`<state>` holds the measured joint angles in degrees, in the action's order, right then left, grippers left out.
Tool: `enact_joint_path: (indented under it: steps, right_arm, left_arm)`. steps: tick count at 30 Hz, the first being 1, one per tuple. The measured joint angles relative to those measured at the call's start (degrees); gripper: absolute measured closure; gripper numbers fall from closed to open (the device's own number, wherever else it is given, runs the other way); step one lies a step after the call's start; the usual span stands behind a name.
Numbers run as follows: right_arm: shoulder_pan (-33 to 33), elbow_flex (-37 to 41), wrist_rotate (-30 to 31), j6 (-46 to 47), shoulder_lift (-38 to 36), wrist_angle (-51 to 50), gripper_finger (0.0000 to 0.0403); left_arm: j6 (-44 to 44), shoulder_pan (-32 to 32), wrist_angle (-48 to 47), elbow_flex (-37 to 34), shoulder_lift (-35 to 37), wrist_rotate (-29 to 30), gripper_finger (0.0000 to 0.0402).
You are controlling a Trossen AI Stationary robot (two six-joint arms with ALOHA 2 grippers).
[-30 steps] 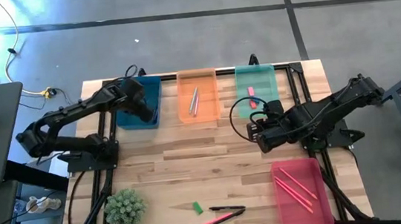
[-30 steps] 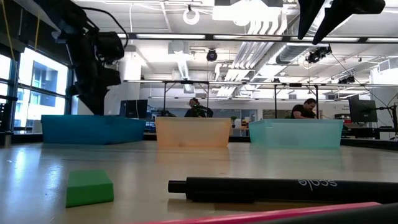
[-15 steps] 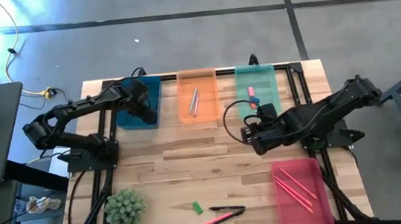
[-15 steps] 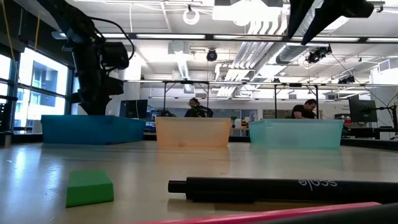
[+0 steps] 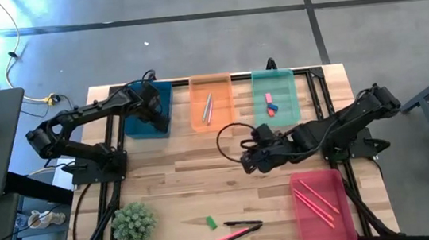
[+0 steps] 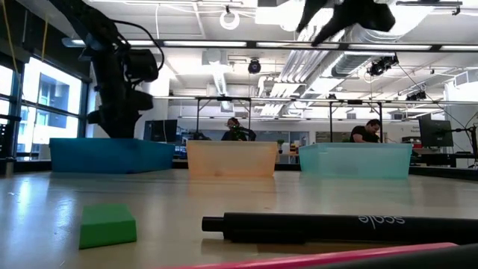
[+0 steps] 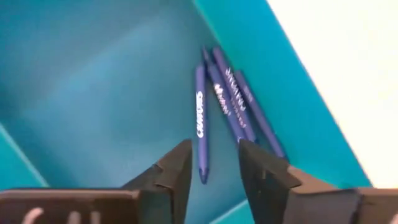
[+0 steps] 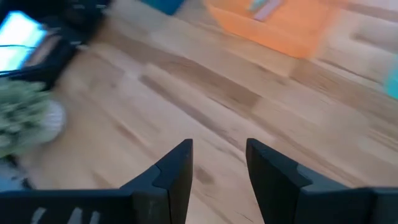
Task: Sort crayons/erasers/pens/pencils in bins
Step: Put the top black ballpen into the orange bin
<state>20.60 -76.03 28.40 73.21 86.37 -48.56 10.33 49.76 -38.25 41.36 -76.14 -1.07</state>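
Four bins stand on the table: blue (image 5: 158, 119), orange (image 5: 212, 96) and green (image 5: 288, 100) along the far edge, red-pink (image 5: 320, 214) at the near right. My left gripper (image 7: 214, 171) hangs open over the blue bin's floor, above four blue sticks with white lettering (image 7: 227, 102) that lie flat there. My right gripper (image 5: 249, 158) is open over bare wood mid-table, with nothing between its fingers (image 8: 217, 165). A pink eraser (image 5: 268, 97) and a blue eraser (image 5: 273, 109) lie in the green bin. A green eraser (image 5: 211, 222) lies near the front edge.
A black pen (image 5: 243, 224) and a pink stick (image 5: 231, 236) lie beside the green eraser. Thin sticks lie in the orange bin (image 5: 207, 107), pink sticks in the red-pink bin (image 5: 315, 201). A small potted plant (image 5: 134, 224) stands at the near left.
My right gripper has swung from beside the green bin toward the table's left and near edges, out over the middle of the table, tipping as it went. My left gripper has sunk a little over the blue bin.
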Motion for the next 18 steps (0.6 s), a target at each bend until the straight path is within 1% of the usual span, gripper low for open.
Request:
enact_joint_path:
  steps: [3,6,9,14,16,18]
  right_arm:
    - [0.1,0.0,0.0,-5.1,0.0,5.0,0.0261]
    - [0.2,0.0,-0.3,-9.9,0.0,9.7,0.0261]
    - [0.2,0.0,-2.3,-14.9,0.0,13.8,0.0261]
    - [0.2,0.0,-3.0,-19.6,0.0,18.1,0.0261]
    - [0.2,0.0,-3.4,-21.0,0.0,19.4,0.0261]
    - [0.2,0.0,-3.7,-22.5,0.0,21.1,0.0261]
  left_arm:
    - [-0.1,0.1,-2.4,2.5,0.0,0.0,0.0258]
    - [-1.8,0.7,-7.0,6.3,0.0,-0.2,0.0248]
    - [-3.5,1.3,-11.8,10.6,0.0,-0.2,0.0246]
    - [-7.9,1.6,-18.7,18.1,0.0,-0.3,0.0253]
    - [-9.9,1.6,-19.9,20.4,0.4,-1.8,0.0258]
    - [-11.1,1.6,-20.4,22.3,1.3,-5.5,0.0264]
